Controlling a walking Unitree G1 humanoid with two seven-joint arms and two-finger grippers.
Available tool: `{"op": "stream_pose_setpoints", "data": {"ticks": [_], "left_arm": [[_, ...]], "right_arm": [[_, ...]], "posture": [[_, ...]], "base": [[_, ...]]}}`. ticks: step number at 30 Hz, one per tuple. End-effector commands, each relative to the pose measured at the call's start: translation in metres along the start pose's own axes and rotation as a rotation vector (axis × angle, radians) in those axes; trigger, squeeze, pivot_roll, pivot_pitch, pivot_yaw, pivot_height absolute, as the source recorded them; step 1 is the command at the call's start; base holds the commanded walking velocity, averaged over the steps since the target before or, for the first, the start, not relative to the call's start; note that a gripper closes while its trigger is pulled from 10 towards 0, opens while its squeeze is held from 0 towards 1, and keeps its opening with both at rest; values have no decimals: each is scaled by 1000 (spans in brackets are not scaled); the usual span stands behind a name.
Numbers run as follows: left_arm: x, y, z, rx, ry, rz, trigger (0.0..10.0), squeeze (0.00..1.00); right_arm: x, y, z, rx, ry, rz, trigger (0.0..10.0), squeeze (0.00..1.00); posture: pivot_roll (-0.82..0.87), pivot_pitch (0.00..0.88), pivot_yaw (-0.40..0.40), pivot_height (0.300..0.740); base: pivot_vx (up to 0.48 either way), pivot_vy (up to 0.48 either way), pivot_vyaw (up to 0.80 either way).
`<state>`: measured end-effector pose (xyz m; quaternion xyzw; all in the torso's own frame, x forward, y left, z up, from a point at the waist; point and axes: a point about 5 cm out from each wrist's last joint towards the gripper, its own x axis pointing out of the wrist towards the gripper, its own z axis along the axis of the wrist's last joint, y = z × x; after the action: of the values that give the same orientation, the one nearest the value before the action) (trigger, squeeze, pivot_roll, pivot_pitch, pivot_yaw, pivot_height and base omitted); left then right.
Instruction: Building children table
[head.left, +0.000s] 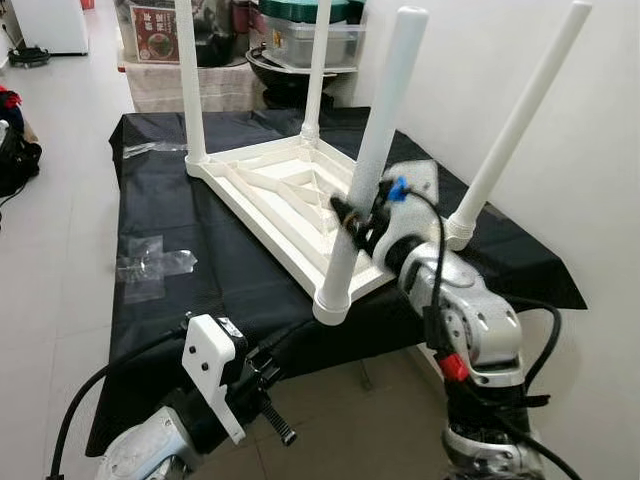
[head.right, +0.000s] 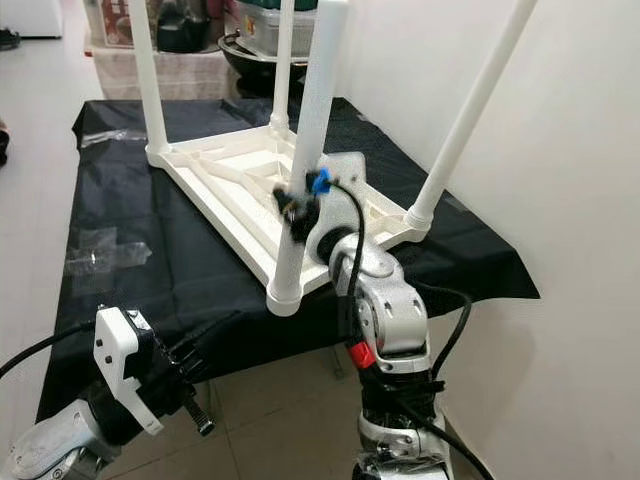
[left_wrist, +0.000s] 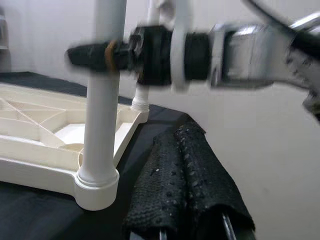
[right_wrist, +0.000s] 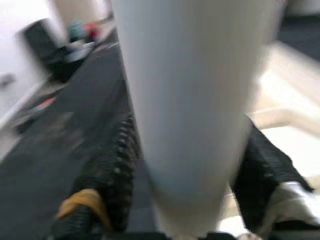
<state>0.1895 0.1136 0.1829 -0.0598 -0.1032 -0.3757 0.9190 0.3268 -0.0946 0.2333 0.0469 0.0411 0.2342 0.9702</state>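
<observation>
The right pincer (head.left: 350, 215) pinches the near leg (head.left: 372, 170) of the upturned table (head.left: 275, 190) on the bench (head.left: 200, 250). The left pincer (left_wrist: 187, 175), fingers pressed together, hovers beside that leg's base.

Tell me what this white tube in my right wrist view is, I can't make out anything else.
Observer: It's the near leg of the upturned white table. The right gripper is shut around it, midway up.
Operator: Is its base in place?
Observer: It stands in the corner socket at the front edge of the black cloth.
Operator: Where's the left gripper?
Observer: The left gripper is low, in front of the cloth's edge, fingers together, holding nothing.
</observation>
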Motion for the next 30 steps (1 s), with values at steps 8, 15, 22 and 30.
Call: {"op": "stream_pose_setpoints", "data": {"ticks": [8, 15, 22, 30], "left_arm": [[-1, -4, -2, -13, 16, -1, 10000, 0], [-5, -5, 1, -11, 24, 10, 10000, 0], [-8, -6, 2, -11, 29, 21, 10000, 0], [-8, -6, 2, -13, 32, 24, 10000, 0]], "right_arm": [[-22, -21, 54, -225, -155, 554, 10000, 1000], [-34, -42, 66, -194, -106, 784, 10000, 1000], [-23, -48, 72, -221, -116, 795, 9608, 0], [-24, -46, 66, -225, -96, 849, 0, 0]], "posture": [[-27, 122, -116, 740], [-1, 137, -119, 740], [5, 141, -122, 740], [2, 138, -119, 740]], "base": [[0, 0, 0], [0, 0, 0], [0, 0, 0], [0, 0, 0]]}}
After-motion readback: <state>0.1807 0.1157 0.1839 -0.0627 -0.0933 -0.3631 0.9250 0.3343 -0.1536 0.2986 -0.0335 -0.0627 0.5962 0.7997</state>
